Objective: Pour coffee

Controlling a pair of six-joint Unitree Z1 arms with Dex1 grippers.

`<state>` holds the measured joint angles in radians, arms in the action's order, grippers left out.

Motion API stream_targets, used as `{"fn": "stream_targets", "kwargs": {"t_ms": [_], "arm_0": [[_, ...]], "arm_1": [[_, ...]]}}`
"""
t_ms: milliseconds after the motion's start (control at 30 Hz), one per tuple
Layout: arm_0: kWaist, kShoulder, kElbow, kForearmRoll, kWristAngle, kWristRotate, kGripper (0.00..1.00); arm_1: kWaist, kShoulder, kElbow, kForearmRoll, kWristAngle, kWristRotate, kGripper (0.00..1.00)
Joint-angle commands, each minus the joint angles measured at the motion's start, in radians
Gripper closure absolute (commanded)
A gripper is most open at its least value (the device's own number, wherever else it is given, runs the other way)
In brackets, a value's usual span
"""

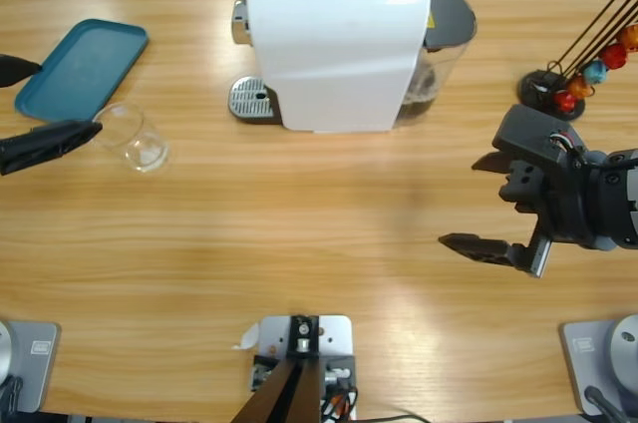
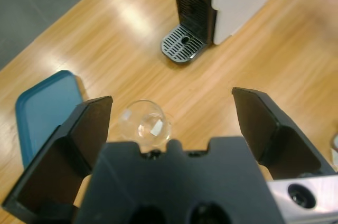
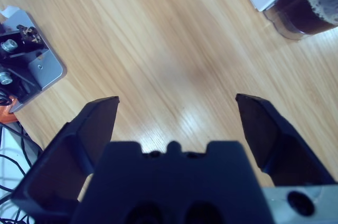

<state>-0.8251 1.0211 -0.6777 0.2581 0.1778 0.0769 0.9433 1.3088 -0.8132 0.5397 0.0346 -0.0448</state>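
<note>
Black jaws spread wide on both arms, nothing held. Left gripper (image 1: 45,104) at the table's left edge; clear glass cup (image 1: 133,136) sits just past its jaws, empty, a small white tag visible through its base, text unreadable. Teal tray (image 1: 80,66) just beside the cup. Right gripper (image 1: 478,202) over bare wooden table (image 1: 299,233). White coffee machine (image 1: 334,44) at the far middle; no legible branding. Coffee (image 3: 306,10): none in sight; the clear container at the machine's back is its water tank. Capsule rack (image 1: 588,59) far right.

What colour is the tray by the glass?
Teal blue tray; the high view shows it best.
</note>
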Motion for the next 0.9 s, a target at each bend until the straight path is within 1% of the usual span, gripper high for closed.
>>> {"fn": "stream_targets", "kwargs": {"t_ms": [33, 133, 167, 233, 333, 367, 400, 433, 500, 600, 733, 833, 900], "arm_0": [[0.069, -0.006, -0.179, 0.086, -0.143, 0.045, 0.043], [0.147, 0.031, -0.277, 0.093, -0.308, -0.004, 0.074], [0.176, 0.050, -0.299, 0.091, -0.368, -0.031, 0.104], [0.244, 0.089, -0.332, 0.087, -0.494, -0.086, 0.124], [0.387, 0.168, -0.361, 0.066, -0.761, -0.203, 0.158], [0.434, 0.200, -0.361, 0.041, -0.853, -0.239, 0.181], [0.475, 0.237, -0.360, 0.007, -0.928, -0.278, 0.184], [0.493, 0.263, -0.360, -0.020, -0.952, -0.317, 0.184], [0.509, 0.306, -0.361, -0.061, -0.954, -0.390, 0.169], [0.540, 0.382, -0.373, -0.092, -0.979, -0.426, 0.125], [0.544, 0.557, -0.453, -0.118, -1.078, -0.471, 0.133], [0.544, 0.626, -0.472, -0.192, -1.101, -0.541, 0.138], [0.542, 0.662, -0.486, -0.221, -1.141, -0.569, 0.142]], "arm_1": [[0.011, 0.048, -0.008, 0.003, 0.007, 0.010, 0.018], [0.011, 0.049, -0.009, 0.003, 0.007, 0.010, 0.018], [0.011, 0.051, -0.009, 0.003, 0.007, 0.010, 0.018], [0.011, 0.053, -0.009, 0.003, 0.007, 0.010, 0.018], [0.011, 0.056, -0.011, 0.003, 0.007, 0.010, 0.018], [0.011, 0.056, -0.011, 0.003, 0.007, 0.010, 0.018], [0.011, 0.056, -0.010, 0.003, 0.007, 0.010, 0.018], [0.011, 0.056, -0.011, 0.003, 0.007, 0.010, 0.018], [0.011, 0.055, -0.010, 0.003, 0.007, 0.010, 0.018], [0.011, 0.053, -0.009, 0.003, 0.007, 0.010, 0.018], [0.011, 0.052, -0.009, 0.003, 0.007, 0.010, 0.018], [0.011, 0.057, -0.009, 0.003, 0.007, 0.010, 0.018], [0.011, 0.060, -0.010, 0.003, 0.005, 0.010, 0.018]]}}
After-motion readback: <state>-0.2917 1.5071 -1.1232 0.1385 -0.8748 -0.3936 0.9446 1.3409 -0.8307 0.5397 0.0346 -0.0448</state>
